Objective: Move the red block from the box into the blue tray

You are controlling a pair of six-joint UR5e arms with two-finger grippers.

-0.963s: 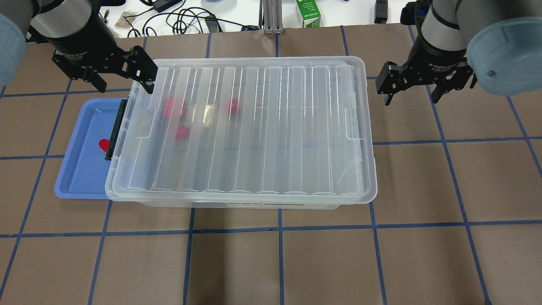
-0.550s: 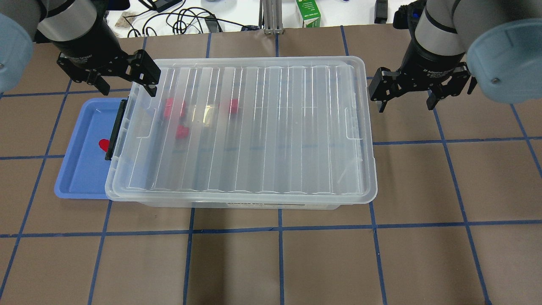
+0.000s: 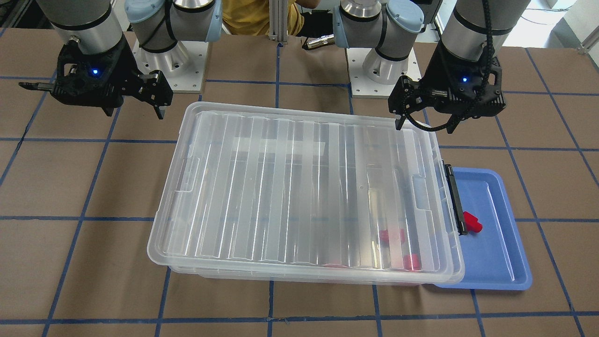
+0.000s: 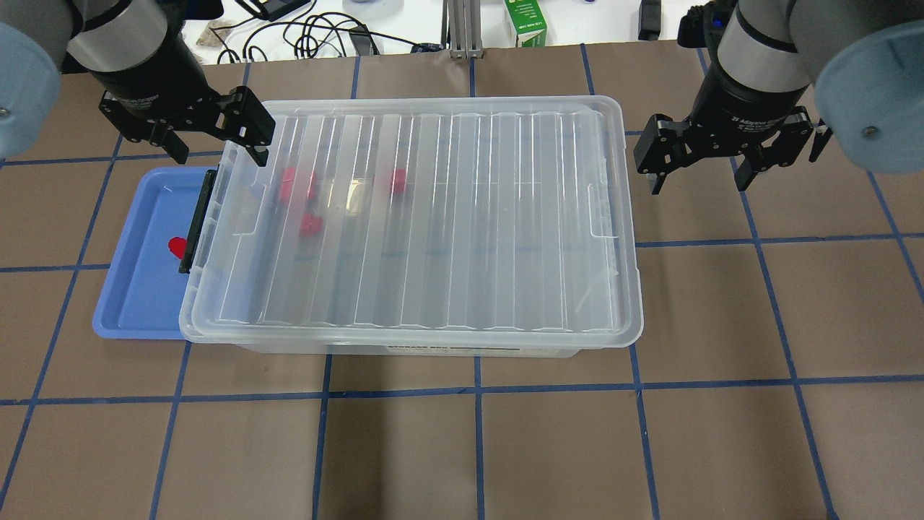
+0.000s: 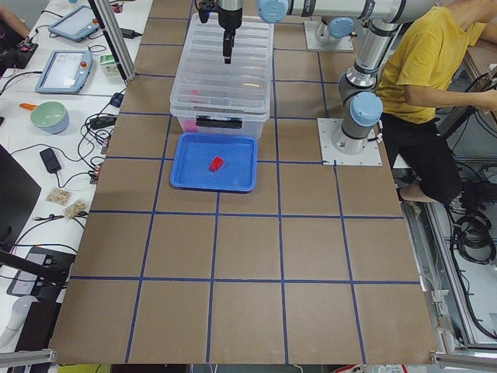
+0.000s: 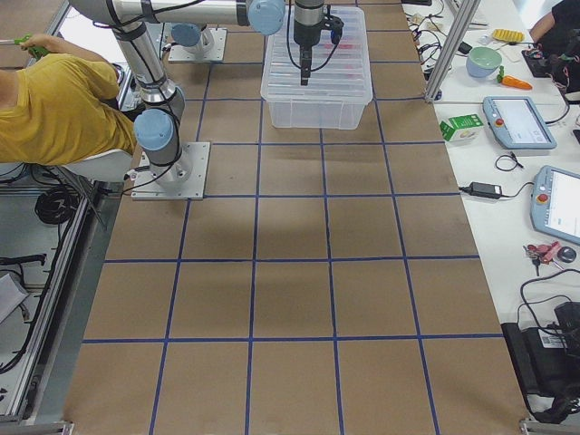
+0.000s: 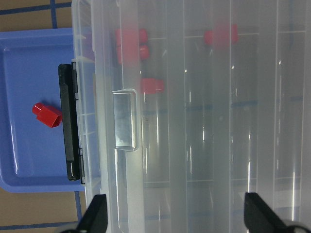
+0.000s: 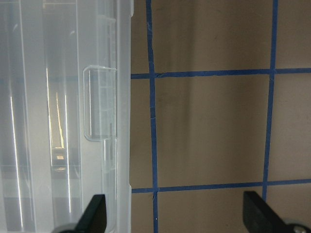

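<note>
The box [image 4: 433, 217] is a clear bin with its ribbed lid on and a black latch [image 4: 196, 220] on its left end. Through the lid show four red blocks [image 4: 297, 184] [image 4: 310, 225] [image 4: 395, 180]. Another red block [image 4: 175, 247] [image 3: 471, 223] lies in the blue tray [image 4: 137, 289], which is partly tucked under the box's left end. My left gripper [image 4: 216, 148] hangs open over the box's far left corner, holding nothing. My right gripper [image 4: 699, 180] hangs open beyond the box's right end, above bare table. The left wrist view looks down on the latch [image 7: 70, 121] and tray [image 7: 29, 58].
Cables and a green carton [image 4: 525, 22] lie on the white bench past the table's far edge. A person in a yellow shirt [image 5: 423, 70] sits behind the robot's bases. Tablets and a bowl [image 5: 49, 116] sit on the side bench.
Both grippers shifted only slightly. The left one hardly moved; the right one rose a little as it shifted. The box and blocks have not moved.
</note>
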